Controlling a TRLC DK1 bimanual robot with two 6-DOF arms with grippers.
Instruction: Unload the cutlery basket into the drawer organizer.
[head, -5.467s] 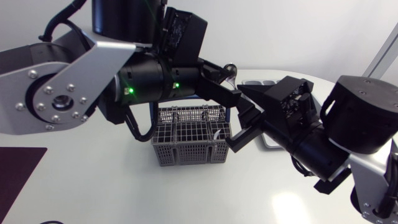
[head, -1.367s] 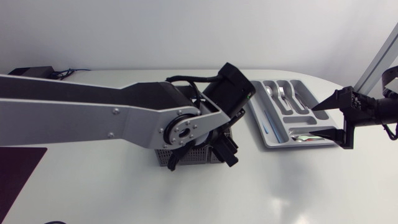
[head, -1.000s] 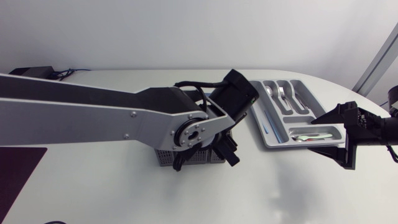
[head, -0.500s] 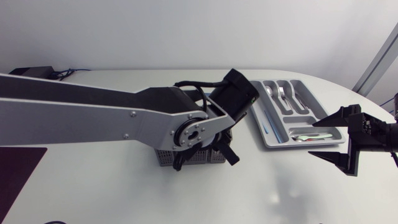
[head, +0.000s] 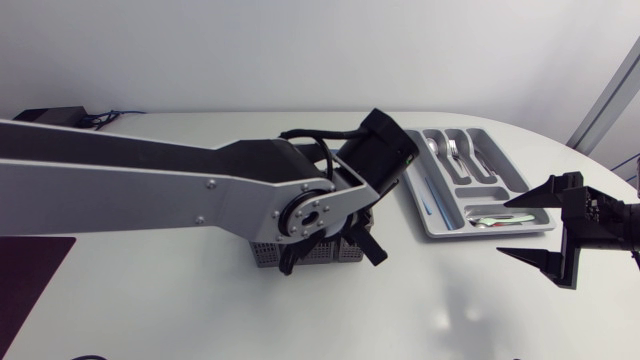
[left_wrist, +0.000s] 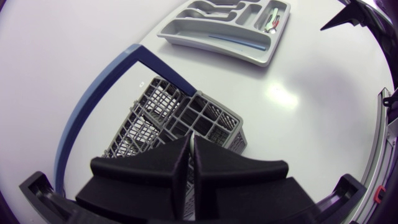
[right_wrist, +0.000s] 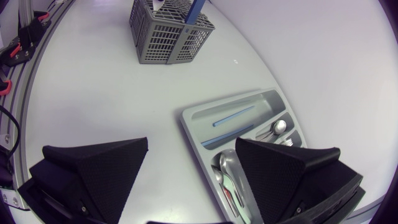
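The grey wire cutlery basket (head: 262, 255) with its blue handle (left_wrist: 93, 118) stands mid-table, mostly hidden under my left arm in the head view. My left gripper (left_wrist: 190, 158) hangs just above the basket (left_wrist: 205, 121), fingers pressed together; a piece of cutlery shows between them. The grey drawer organizer (head: 420, 205) lies to the basket's right and holds spoons, a fork (head: 452, 150) and a thin blue piece (right_wrist: 233, 116). My right gripper (head: 540, 228) stands open and empty at the table's right, on the near side of the organizer (right_wrist: 205, 114).
My long left arm (head: 150, 190) spans the left half of the table over the basket (right_wrist: 165, 34). A dark mat (head: 25, 280) lies at the near left edge. White tabletop shows between the basket and the organizer (left_wrist: 214, 51).
My left gripper has come down above the basket. My right gripper has drawn back from the organizer toward the table's near right edge, staying open.
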